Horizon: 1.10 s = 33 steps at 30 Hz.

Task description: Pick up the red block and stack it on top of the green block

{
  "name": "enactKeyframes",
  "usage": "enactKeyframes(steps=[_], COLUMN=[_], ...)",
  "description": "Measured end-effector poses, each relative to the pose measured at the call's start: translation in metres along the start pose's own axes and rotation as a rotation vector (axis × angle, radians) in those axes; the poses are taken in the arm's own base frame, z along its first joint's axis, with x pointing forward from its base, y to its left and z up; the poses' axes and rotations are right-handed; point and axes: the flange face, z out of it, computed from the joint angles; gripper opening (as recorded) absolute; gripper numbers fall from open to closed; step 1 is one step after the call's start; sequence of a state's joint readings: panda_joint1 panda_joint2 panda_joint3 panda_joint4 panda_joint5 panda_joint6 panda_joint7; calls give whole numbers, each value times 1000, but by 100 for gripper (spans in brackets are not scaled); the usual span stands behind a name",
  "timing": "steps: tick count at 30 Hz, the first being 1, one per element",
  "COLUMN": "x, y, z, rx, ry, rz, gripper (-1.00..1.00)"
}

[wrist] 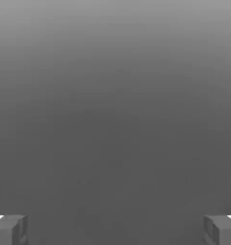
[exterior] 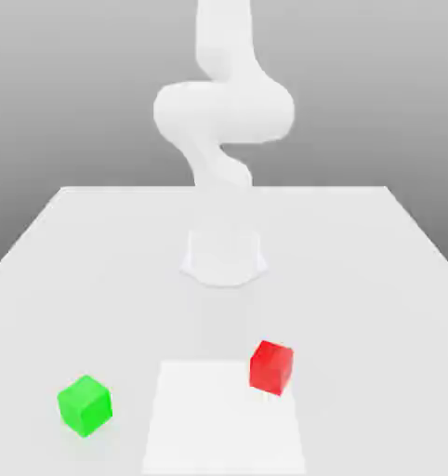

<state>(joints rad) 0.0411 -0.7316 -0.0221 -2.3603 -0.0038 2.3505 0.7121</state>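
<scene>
my claw (wrist: 115, 230) is spread wide in the hand view, its two fingers well apart with nothing between them. that suits the moment, i judge: nothing is gripped, and a wide claw is ready to go around a block.

the red block (exterior: 271, 368) sits in the exterior view, over the right-hand edge of a pale square patch (exterior: 223, 428) on the desk (exterior: 358, 279). the green block (exterior: 85, 405) lies well apart from it, toward the exterior view's left. both look turned at an angle, so i would want to line my fingers up with two opposite faces of the red one; a grip on its corners could twist it.

my arm (exterior: 224, 112) is raised above its base (exterior: 224, 258), so reaching comes first, i think. the gap between the blocks should give me room to grasp red without nudging green, which must keep steady to bear it.
</scene>
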Motion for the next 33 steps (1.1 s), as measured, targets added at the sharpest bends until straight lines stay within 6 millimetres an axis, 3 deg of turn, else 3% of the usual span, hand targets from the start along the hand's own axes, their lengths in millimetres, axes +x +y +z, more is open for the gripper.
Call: enactKeyframes(steps=[4, 8, 12, 15, 18, 24, 25, 33], x=[-36, -90, -158, -218, -275, -309, -314, -312], y=[15, 39, 75, 114, 156, 186, 190, 188], z=[100, 184, 252, 292, 320, 360, 366, 363], rx=[-58, -102, -136, -154, -163, -164, -164, -164], ry=[-145, -291, -449, -581, -707, -733, -734, -736], rz=[-194, -392, -603, -779, -940, -974, -974, -974], gripper=[0, 0, 0, 0, 0, 0, -100, -100])
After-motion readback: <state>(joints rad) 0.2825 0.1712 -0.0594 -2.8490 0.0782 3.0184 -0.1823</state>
